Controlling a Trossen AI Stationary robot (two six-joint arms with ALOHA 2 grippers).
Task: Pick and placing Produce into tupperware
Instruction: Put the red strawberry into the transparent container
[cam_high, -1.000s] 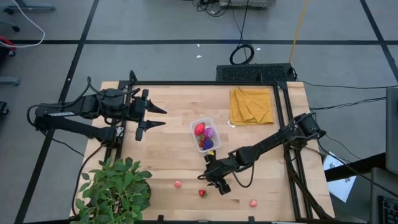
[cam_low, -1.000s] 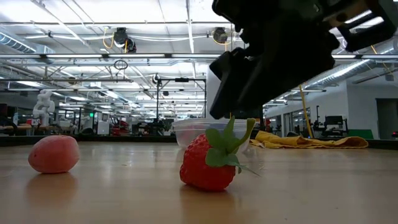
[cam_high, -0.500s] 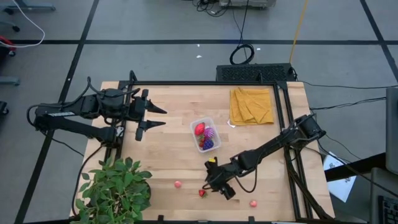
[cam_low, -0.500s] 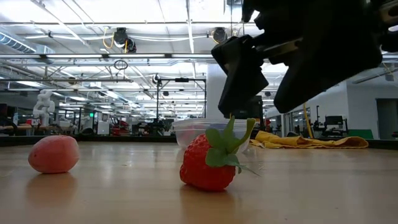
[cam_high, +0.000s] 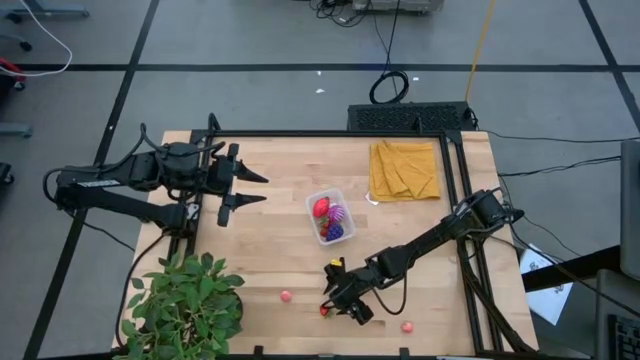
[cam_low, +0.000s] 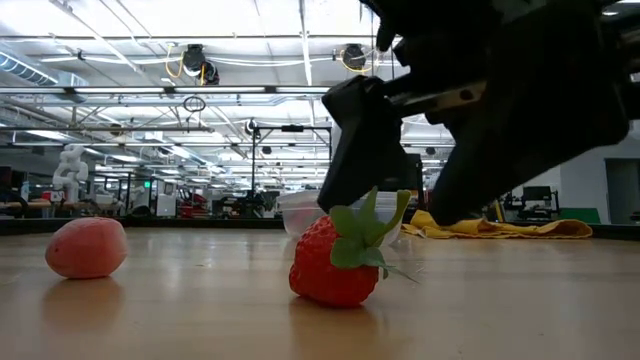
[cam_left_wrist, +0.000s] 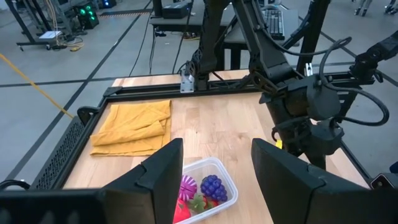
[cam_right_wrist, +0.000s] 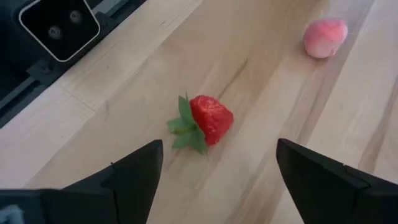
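Observation:
A red toy strawberry (cam_right_wrist: 210, 118) with green leaves lies on its side on the wooden table near the near edge (cam_high: 323, 311) (cam_low: 335, 262). My right gripper (cam_high: 337, 299) (cam_right_wrist: 230, 180) hovers just above it, open, one finger on either side (cam_low: 400, 190), touching nothing. The clear tupperware (cam_high: 330, 215) (cam_left_wrist: 225, 176) stands mid-table and holds a strawberry, a spiky magenta fruit and purple grapes. Two pink pieces lie on the table (cam_high: 286, 296) (cam_high: 407, 326). My left gripper (cam_high: 247, 187) (cam_left_wrist: 214, 168) waits open at the table's left, pointing at the tupperware.
A folded mustard-yellow cloth (cam_high: 405, 170) lies at the far right. A green potted plant (cam_high: 185, 305) fills the near left corner. The nearer pink piece (cam_right_wrist: 325, 37) (cam_low: 87, 247) lies right of the strawberry. A black camera box (cam_right_wrist: 59, 28) sits at the near edge.
My right gripper has moved toward the near edge and slightly left, coming down over the strawberry, and has stayed open. The strawberry has not moved.

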